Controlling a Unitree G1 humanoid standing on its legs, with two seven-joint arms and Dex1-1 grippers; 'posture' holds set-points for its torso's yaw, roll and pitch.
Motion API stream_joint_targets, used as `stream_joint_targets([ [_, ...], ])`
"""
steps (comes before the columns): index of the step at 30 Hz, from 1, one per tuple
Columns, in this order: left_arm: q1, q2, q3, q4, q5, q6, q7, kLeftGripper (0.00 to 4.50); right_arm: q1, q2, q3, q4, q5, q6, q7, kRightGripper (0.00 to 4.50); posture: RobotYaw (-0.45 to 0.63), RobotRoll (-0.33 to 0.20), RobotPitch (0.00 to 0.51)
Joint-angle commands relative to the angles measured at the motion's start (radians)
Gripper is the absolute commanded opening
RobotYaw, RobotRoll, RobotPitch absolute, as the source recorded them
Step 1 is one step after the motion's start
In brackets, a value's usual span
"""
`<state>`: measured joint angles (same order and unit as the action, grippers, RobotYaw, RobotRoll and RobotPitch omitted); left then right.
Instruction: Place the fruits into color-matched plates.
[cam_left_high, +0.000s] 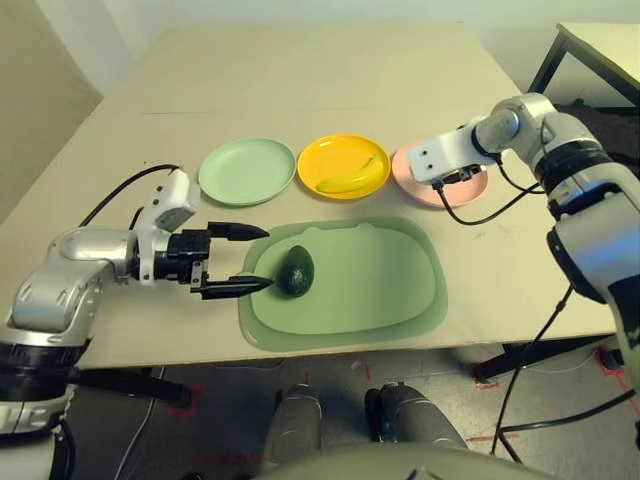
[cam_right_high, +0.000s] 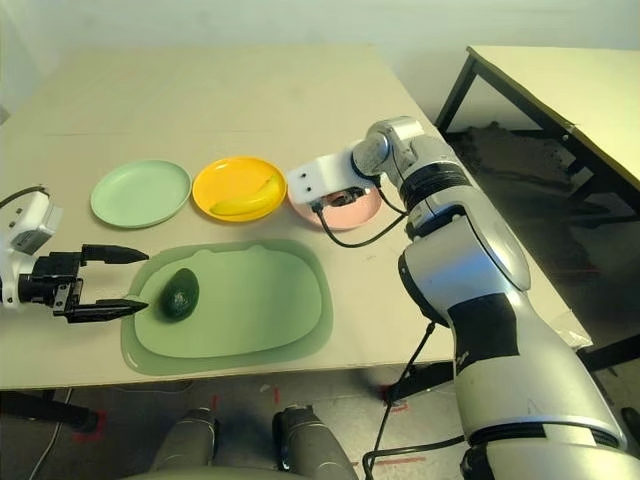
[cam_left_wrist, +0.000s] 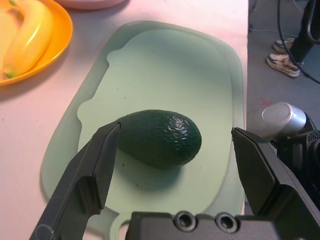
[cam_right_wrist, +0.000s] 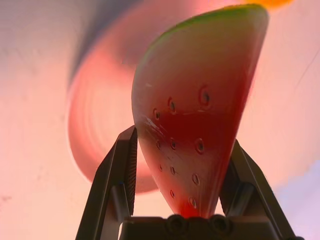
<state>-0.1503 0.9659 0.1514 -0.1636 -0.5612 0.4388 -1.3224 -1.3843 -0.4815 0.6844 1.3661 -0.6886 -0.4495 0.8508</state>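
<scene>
Our left gripper (cam_left_high: 240, 258) is spread wide, its black fingers short of the dark green egg-shaped toy avocado (cam_left_high: 296, 270), which lies on the large green rounded-rectangle mat (cam_left_high: 380, 290), long axis running away from us. Our right gripper (cam_right_wrist: 180, 165) clamps the red watermelon wedge with green rind (cam_right_wrist: 200, 105), rind outward, over the round pink plastic plate (cam_right_high: 362, 212). Behind the mat, on the beige table (cam_left_high: 300, 80), the curved yellow toy banana (cam_left_high: 352, 176) lies in the yellow plate (cam_left_high: 322, 153); the mint green plate (cam_left_high: 246, 171) is bare.

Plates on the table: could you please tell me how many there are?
3, in a row beyond the green mat: the mint green plate on the robot's left, the yellow plate holding the banana in the middle, and the pink plate, partly hidden under the right gripper.
</scene>
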Motion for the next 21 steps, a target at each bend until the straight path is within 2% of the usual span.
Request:
stream_joint_targets([
  [1,0.03,0.013,0.028,-0.041,-0.014,0.016,0.012,4.5,0.021,-0.005,-0.006,0.011,-0.021,0.017,-0.023,2.23,0.13,0.0,0.111],
  [10,0.025,0.027,0.036,-0.05,-0.021,0.03,0.018,4.5,0.046,0.005,-0.007,0.013,-0.06,0.023,-0.089,2.23,0.12,0.0,0.116],
  [16,0.007,0.015,0.018,-0.043,-0.017,0.027,0.021,4.5,0.049,0.007,-0.007,0.013,-0.075,0.01,-0.106,4.4,0.12,0.0,0.116],
  [21,-0.008,0.004,0.005,-0.04,-0.016,0.026,0.026,4.5,0.051,-0.001,-0.006,0.013,-0.079,0.005,-0.107,4.46,0.11,0.0,0.111],
])
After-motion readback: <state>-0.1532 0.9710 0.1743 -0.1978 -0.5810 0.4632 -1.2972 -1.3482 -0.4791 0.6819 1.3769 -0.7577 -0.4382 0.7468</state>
